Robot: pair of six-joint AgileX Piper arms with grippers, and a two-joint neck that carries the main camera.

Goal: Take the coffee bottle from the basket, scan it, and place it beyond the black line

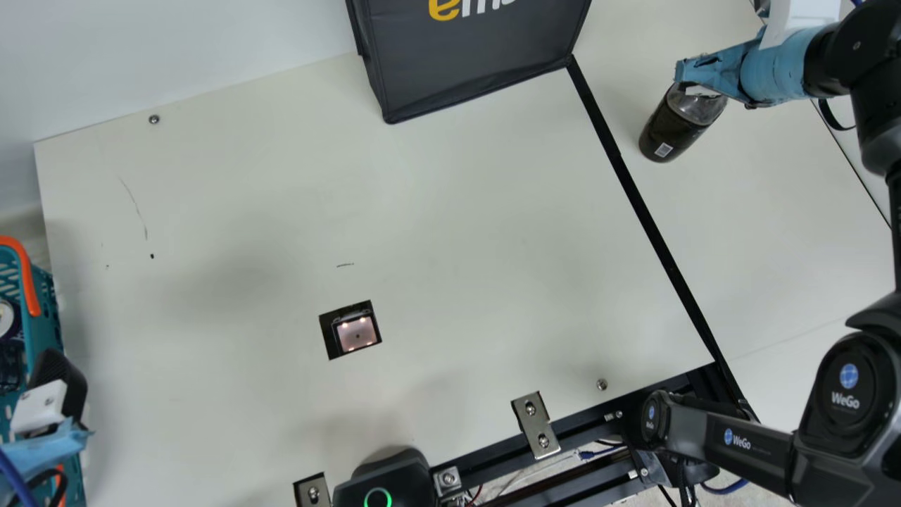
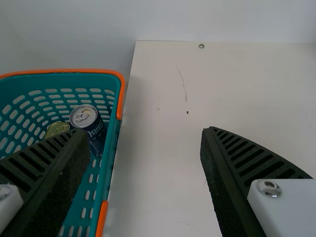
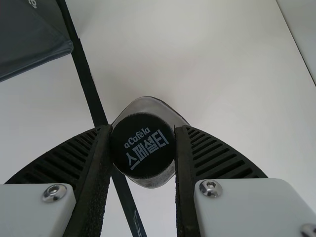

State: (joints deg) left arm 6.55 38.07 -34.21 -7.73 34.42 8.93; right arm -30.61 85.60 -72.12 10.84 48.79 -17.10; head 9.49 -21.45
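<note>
My right gripper [image 1: 693,83] is at the upper right, past the black line [image 1: 647,218], shut on the top of the dark coffee bottle [image 1: 665,130]. The bottle's lower end, with a small code label, points down and left in the main view. In the right wrist view the black cap of the bottle [image 3: 142,146] sits between both pads of my right gripper [image 3: 142,148]. My left gripper [image 1: 60,394] is over the basket's side at the left edge. In the left wrist view my left gripper [image 2: 143,148] stands open, with nothing held, near the teal basket [image 2: 112,148].
A can [image 2: 91,123] and a yellowish can top [image 2: 58,128] are in the basket. A square scanner window [image 1: 355,332] lies in the table. The dark fabric bag [image 1: 471,56] stands at the back, touching the black line's far end. Metal brackets [image 1: 536,424] edge the front.
</note>
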